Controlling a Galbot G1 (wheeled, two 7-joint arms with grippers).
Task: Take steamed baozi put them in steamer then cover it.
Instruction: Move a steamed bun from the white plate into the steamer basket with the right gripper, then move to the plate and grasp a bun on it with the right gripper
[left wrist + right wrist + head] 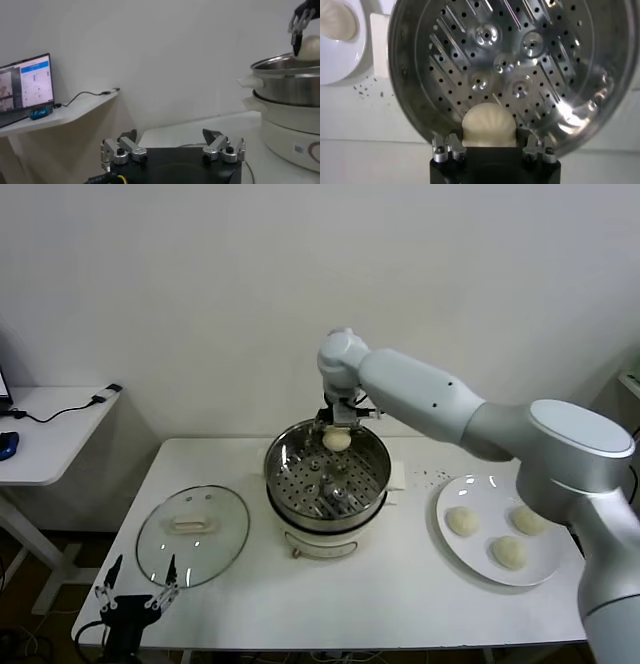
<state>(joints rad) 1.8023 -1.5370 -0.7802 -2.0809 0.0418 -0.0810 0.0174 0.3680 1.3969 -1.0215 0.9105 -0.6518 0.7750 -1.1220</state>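
Right end effector (338,428) clenched on one baozi (337,441) above far rim of steamer (327,476); left end effector (137,597) released, parked beside glass lid (192,534), left of steamer

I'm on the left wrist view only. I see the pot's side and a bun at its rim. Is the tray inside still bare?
Observer: Yes. The steamer tray holds no buns; the right gripper holds one baozi above it.
Operator: How many remain?
Observer: Three baozi lie on the white plate.
Operator: And the cover?
Observer: The cover lies flat on the table, beside the steamer, on the robot's left.
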